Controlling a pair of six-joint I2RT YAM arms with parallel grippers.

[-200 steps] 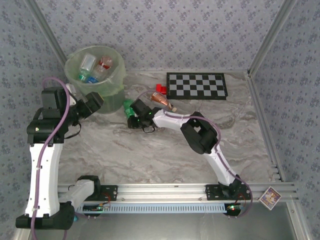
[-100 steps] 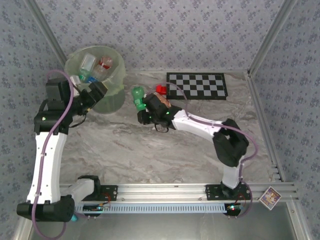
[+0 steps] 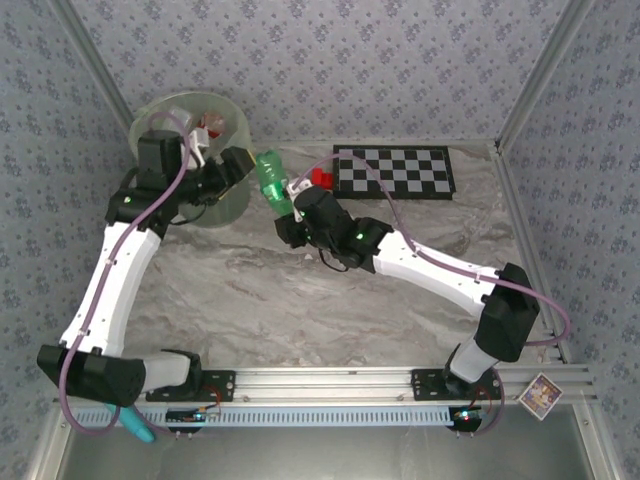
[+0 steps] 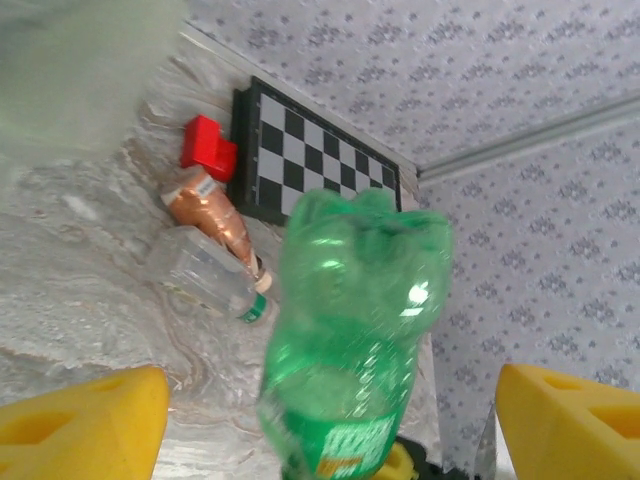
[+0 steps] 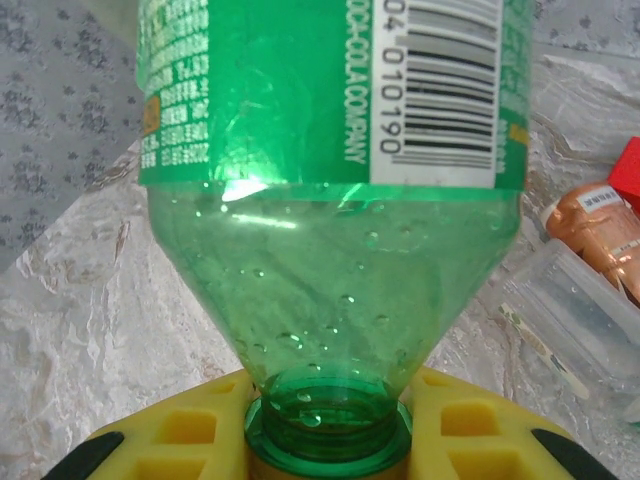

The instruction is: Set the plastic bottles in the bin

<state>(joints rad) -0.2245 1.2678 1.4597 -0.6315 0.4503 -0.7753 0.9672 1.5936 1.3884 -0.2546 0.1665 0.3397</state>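
My right gripper (image 3: 291,203) (image 5: 328,432) is shut on the neck of a green bottle (image 3: 270,177) (image 5: 330,200), which it holds in the air just right of the bin (image 3: 222,200). My left gripper (image 3: 238,167) (image 4: 325,425) is open beside the bin. Its yellow fingers (image 4: 80,425) stand wide on either side of the green bottle (image 4: 350,330) without touching it. An orange-brown bottle (image 4: 213,213) (image 5: 600,232) and a clear bottle (image 4: 205,273) (image 5: 578,318) lie on the table behind. Several bottles (image 3: 207,126) lie inside the bin.
The black-and-white checkerboard (image 3: 393,172) (image 4: 300,165) lies flat at the back of the marble table (image 3: 300,300). A small red block (image 3: 322,178) (image 4: 207,146) sits at its left end, next to the lying bottles. Patterned walls close in the back and sides.
The right arm has lifted the green bottle off the table and carried it up and slightly back and right. The left arm has swung right, bringing its open fingers around that bottle.
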